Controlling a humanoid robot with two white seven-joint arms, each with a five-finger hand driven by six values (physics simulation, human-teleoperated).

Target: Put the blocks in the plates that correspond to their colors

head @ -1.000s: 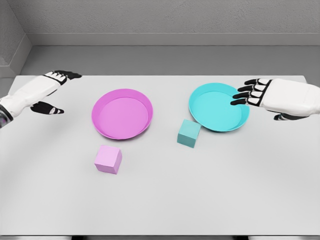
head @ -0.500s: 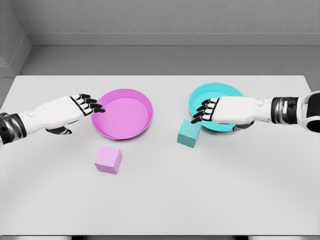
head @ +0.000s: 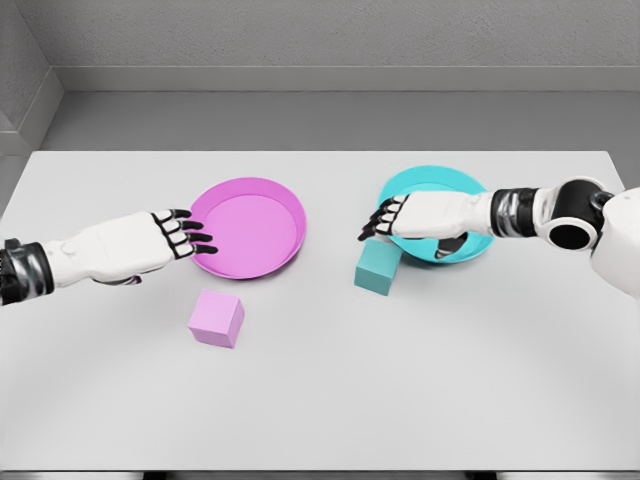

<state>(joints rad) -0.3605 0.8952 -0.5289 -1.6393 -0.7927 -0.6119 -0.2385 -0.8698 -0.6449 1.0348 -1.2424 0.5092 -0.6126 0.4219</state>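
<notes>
Pink block [head: 217, 318]: still on table, outside pink plate [head: 247, 228].
Teal block [head: 377, 267]: beside teal plate [head: 437, 213].
Your hands: left hand [head: 178, 236], right hand [head: 393, 219] both spread, empty.

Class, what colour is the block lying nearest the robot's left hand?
Pink. The block shows clearly in the head view, in front of the left hand.
</notes>
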